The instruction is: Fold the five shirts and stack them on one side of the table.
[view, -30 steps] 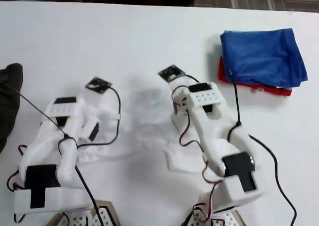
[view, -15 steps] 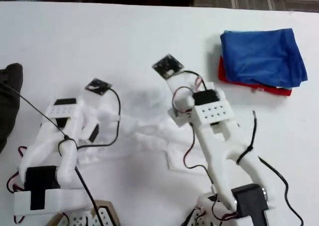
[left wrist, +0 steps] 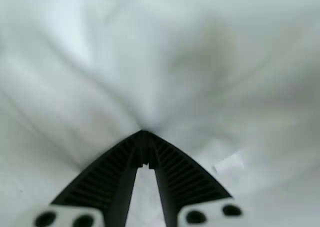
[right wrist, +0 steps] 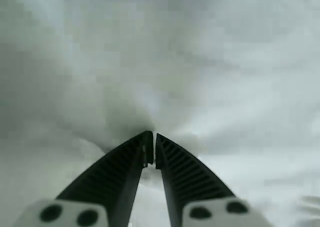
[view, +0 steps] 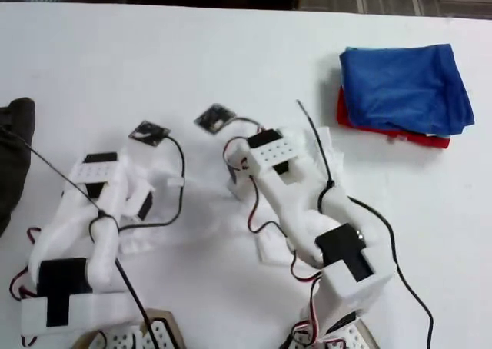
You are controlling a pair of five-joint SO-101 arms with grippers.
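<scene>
on a white table, two robot arms bend over a crumpled white shirt.
the white shirt lies near the front of the table, between the left arm and the right arm. the left gripper is clenched on a fold of its cloth; the right gripper pinches another fold, jaws almost together. at the far right, a folded blue shirt lies on a folded red shirt. a dark garment sits at the left edge.
</scene>
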